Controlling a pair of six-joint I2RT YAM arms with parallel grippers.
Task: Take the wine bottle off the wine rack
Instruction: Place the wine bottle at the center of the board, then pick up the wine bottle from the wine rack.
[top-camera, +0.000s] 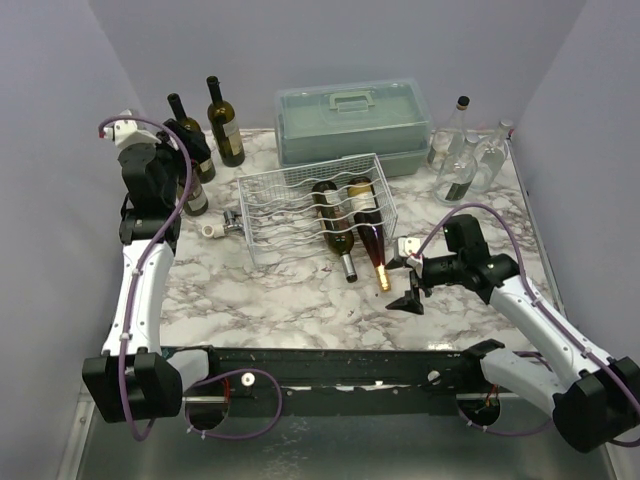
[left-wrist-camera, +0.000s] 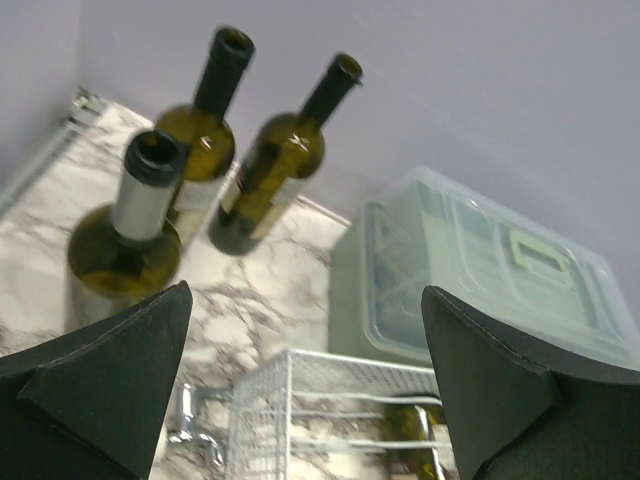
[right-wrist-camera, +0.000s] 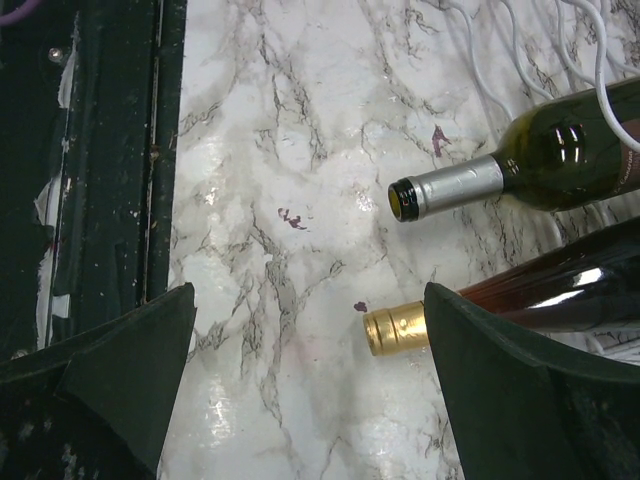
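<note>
Fingers on the right arm (right-wrist-camera: 520, 400) gape wide and empty, the gold-capped wine bottle (right-wrist-camera: 540, 292) just ahead of them lying neck-outward on the wine rack (top-camera: 262, 200), handy for a neck grab, while the left fingers (left-wrist-camera: 100, 390), likewise spread and empty, hover by upright bottles (left-wrist-camera: 280, 160).

Right wrist view: the silver-capped bottle (right-wrist-camera: 530, 160) and gold-capped bottle (right-wrist-camera: 530, 285) run off the edge at three o'clock. Left wrist view: the wine rack (left-wrist-camera: 262, 420) is cut off at six o'clock.
</note>
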